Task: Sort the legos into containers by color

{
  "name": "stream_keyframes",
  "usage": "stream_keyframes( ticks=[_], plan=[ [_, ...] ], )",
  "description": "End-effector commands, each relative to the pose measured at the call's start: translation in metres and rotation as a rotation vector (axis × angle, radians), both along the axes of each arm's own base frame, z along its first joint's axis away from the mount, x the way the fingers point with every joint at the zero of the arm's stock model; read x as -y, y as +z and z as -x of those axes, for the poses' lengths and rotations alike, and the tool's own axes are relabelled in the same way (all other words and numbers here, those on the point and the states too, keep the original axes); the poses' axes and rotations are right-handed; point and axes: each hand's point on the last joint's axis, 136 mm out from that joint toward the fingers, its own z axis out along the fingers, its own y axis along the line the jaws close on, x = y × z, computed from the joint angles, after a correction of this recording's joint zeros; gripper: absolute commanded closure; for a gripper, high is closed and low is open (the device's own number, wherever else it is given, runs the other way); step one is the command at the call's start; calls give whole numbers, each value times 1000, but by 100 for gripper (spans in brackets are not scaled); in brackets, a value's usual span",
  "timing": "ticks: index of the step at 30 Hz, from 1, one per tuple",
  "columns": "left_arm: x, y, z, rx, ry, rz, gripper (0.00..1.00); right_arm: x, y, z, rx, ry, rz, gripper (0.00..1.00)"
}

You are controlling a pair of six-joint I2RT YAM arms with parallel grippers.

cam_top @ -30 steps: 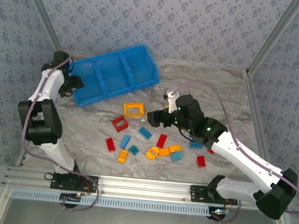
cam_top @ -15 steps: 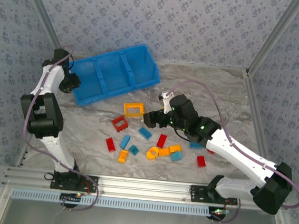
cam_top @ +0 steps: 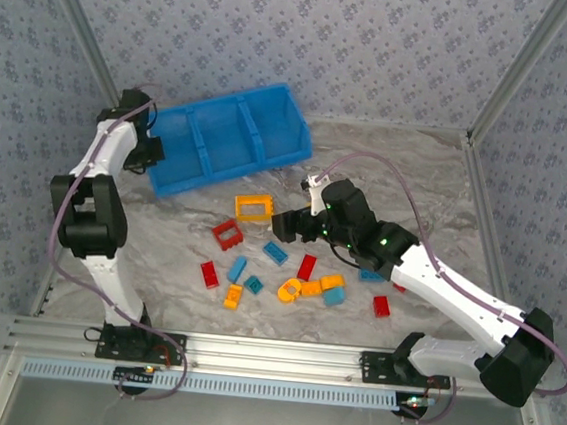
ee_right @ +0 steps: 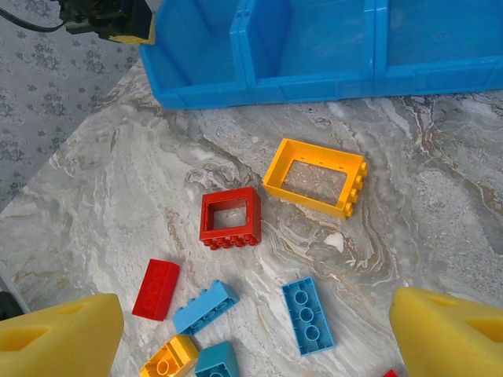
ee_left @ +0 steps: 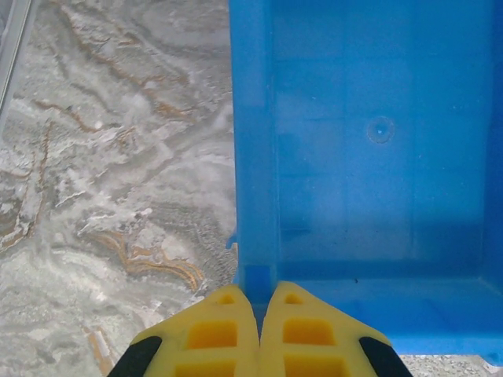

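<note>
**As left fingers [ee_left: 224,338] clamp, right fingers [ee_right: 63,334] gape**

In the top view's upper left, the left pair is closed on the end wall of a bright blue rectangular plastic bin [cam_top: 232,139]. Mid-frame, small studded plastic bricks [cam_top: 275,253], red, blue and yellow-orange, lie scattered on the grey marbled bench [cam_top: 417,185], below the empty right pair.

The bin [cam_top: 232,139] was bright blue. The table [cam_top: 417,185] was grey marble veined with tan, the walls [cam_top: 281,31] grey-blue floral. One lego frame [ee_right: 316,177] was yellow-orange, another [ee_right: 230,217] red. Loose bricks [ee_right: 307,315] were blue, teal, red and orange. The left gripper [ee_left: 258,306] and the right gripper [ee_right: 255,330] were yellow.
</note>
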Motion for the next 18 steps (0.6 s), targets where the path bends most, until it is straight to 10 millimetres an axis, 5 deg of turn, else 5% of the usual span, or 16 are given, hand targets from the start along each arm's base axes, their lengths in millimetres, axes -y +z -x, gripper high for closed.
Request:
stream_keyframes(
  ticks=[1,9,18],
  plan=[
    [40,-10,-5,-33,-159,20,100,3,4,-3,4,-26,-2,10],
    [106,-9,-16,-8,-340,29,100,13,8,-1,14,-51,1,10],
    [168,-17,-3,-2,-423,33,100,26,18,2,34,-76,-8,10]
  ],
)
